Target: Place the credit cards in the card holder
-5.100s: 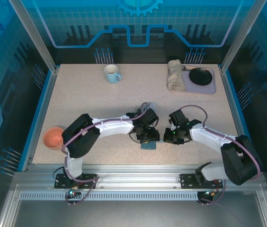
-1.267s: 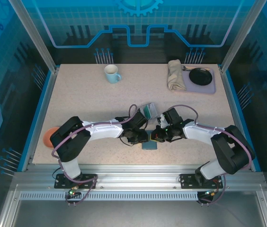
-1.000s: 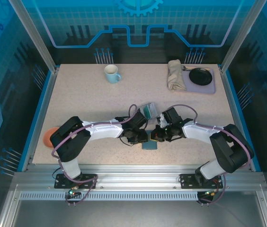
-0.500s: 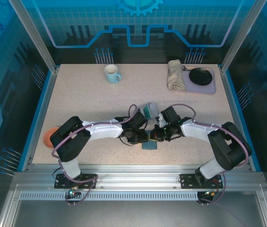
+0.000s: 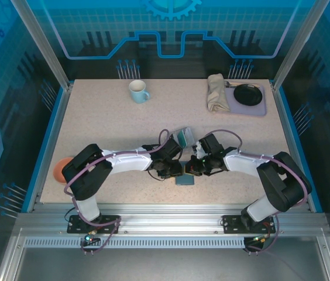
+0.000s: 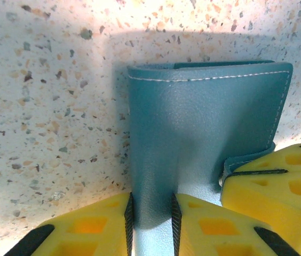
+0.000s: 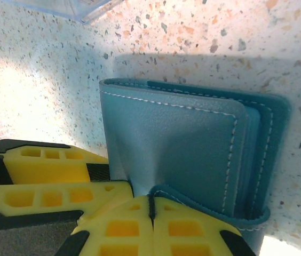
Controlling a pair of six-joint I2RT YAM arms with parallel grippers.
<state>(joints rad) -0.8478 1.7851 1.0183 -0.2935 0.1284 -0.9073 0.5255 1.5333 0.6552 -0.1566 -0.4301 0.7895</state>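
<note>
The blue-teal card holder (image 5: 184,180) lies folded on the speckled table near its front edge, between my two grippers. My left gripper (image 6: 150,213) is shut on a raised fold of the card holder (image 6: 204,117). My right gripper (image 7: 151,205) has its jaws pressed together on the edge of the upper flap of the card holder (image 7: 177,144). From above, the left gripper (image 5: 175,171) and the right gripper (image 5: 193,171) nearly touch. Teal credit cards (image 5: 181,138) stand in a clear rack just behind the grippers.
At the back are a pale mug (image 5: 137,91) and a purple tray (image 5: 260,107) with a black dish (image 5: 247,93) and a beige cloth (image 5: 216,92). An orange bowl (image 5: 63,170) sits at the left edge. The table's front edge runs just below the card holder.
Since five seconds ago the right gripper has come in onto the card holder. Over the last second the right wrist has shifted only slightly; the grips look the same.
</note>
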